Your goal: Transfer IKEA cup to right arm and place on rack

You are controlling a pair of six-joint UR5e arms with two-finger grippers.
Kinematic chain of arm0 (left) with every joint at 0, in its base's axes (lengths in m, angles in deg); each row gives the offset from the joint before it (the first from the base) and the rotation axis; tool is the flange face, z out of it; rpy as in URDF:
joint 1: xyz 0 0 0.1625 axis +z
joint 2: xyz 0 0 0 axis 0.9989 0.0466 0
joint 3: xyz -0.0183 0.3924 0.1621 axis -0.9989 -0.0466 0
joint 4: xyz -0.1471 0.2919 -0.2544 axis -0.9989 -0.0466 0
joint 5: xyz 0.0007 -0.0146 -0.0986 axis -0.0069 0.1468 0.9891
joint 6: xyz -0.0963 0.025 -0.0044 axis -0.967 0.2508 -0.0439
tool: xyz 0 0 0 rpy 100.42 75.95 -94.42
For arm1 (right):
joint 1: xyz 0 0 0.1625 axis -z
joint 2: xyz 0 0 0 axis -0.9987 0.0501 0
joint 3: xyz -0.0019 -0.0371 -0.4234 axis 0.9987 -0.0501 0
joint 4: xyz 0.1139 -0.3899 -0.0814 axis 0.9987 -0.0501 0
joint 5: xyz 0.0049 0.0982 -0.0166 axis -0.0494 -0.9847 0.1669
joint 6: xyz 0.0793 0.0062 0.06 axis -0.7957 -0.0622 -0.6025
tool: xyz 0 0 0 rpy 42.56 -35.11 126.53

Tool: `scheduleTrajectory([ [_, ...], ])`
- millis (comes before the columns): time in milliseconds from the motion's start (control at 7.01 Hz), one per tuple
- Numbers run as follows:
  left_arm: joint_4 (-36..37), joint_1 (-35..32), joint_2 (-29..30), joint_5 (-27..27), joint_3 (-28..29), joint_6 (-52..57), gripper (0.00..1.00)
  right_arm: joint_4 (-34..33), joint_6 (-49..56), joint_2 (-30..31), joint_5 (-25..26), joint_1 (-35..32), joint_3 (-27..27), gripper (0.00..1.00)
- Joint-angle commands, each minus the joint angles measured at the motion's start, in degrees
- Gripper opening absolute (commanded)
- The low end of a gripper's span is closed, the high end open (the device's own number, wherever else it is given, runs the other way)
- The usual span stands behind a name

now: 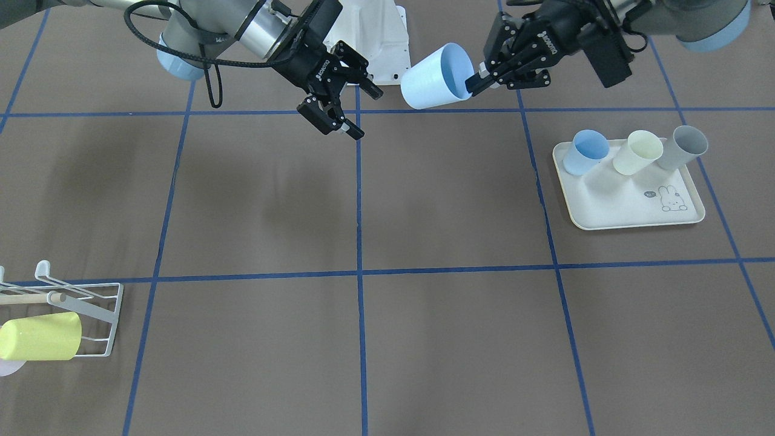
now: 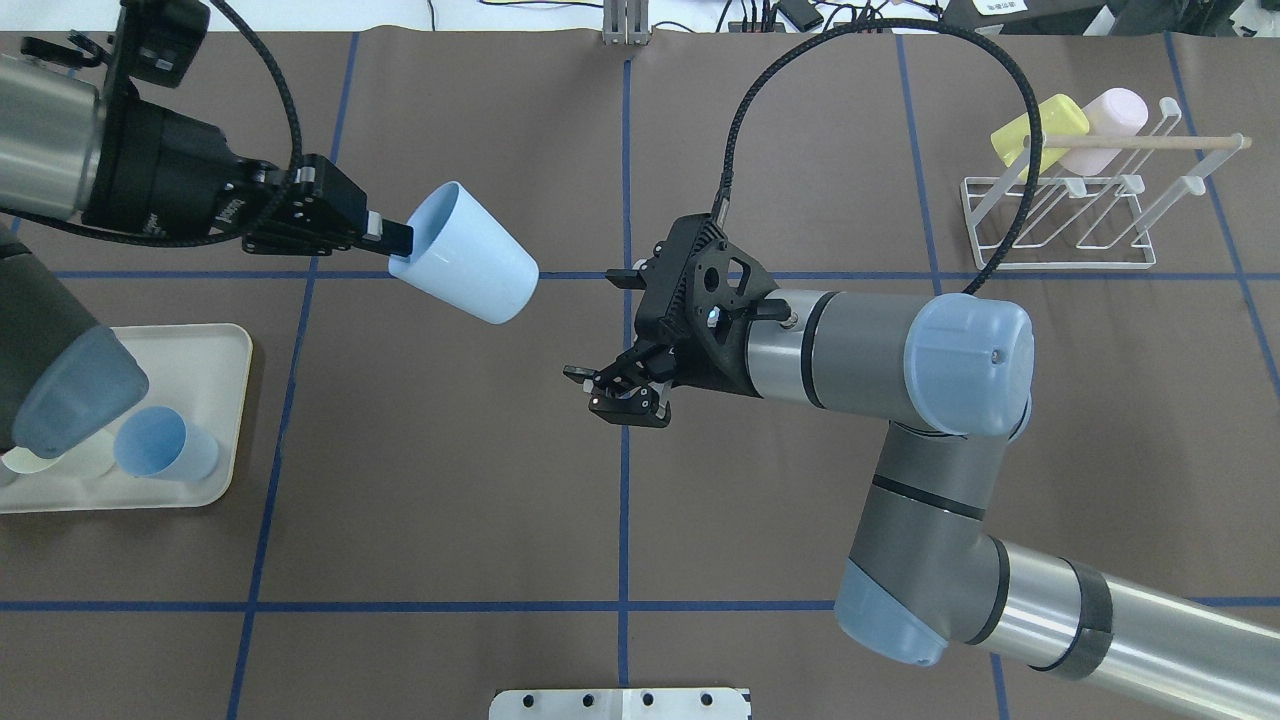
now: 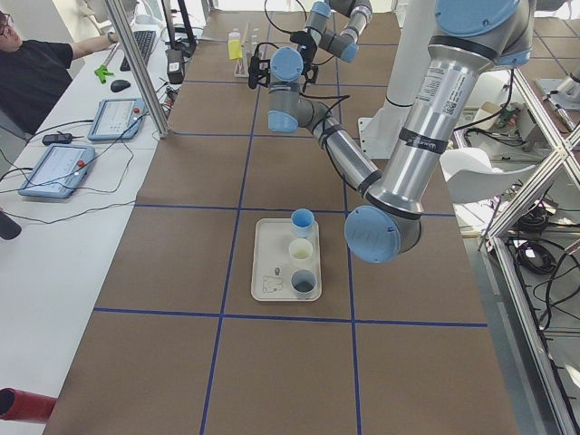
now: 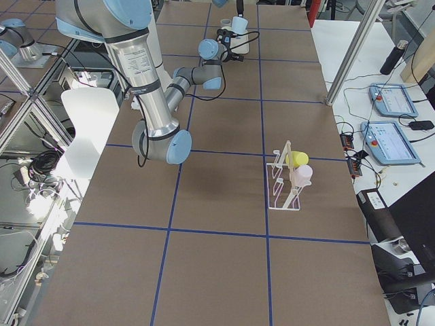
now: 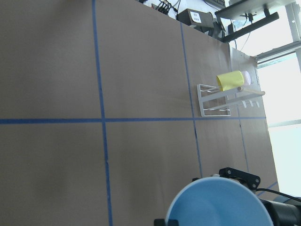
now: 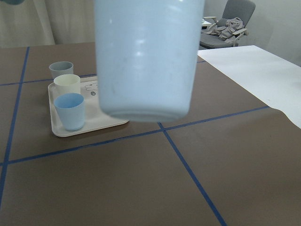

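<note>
Cup of pale blue plastic (image 2: 465,255) hung in the air over the brown table mat (image 2: 430,480), and I saw it clamped at the rim by the left gripper (image 2: 395,240), one finger inside the mouth and one outside. It lay tilted, its mouth toward that gripper and its closed base pointing out toward the middle of the table. The right gripper (image 2: 600,392) hovered a little apart from the cup's base, fingers spread wide with nothing between them. On my right wrist camera the cup's body filled the top of the frame, base end nearest.

Off on the robot's right side stood the white wire-frame rack with its light wooden rod (image 2: 1060,215), well apart from both grippers. A yellow cup (image 2: 1040,130) and a pale pink cup (image 2: 1105,125) sat tipped on its prongs. On the left side lay the cream rabbit-print tray (image 1: 617,200), carrying a small blue cup (image 1: 584,151), a cream cup (image 1: 636,151) and a grey cup (image 1: 681,147) in a row.
</note>
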Motion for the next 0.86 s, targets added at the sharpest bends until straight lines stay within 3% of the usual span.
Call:
scheduleTrajectory([
  [0, -0.09, 4.68, 1.37, -2.99, 0.05, -0.47, 0.00, 4.54, 0.20, 0.37, 0.12, 0.33, -0.35, 0.99],
  [713, -0.09, 6.18, 1.55, -4.41, 0.31, -0.55, 0.00, 4.73, -0.15, 0.20, 0.21, 0.68, 0.00, 0.98],
])
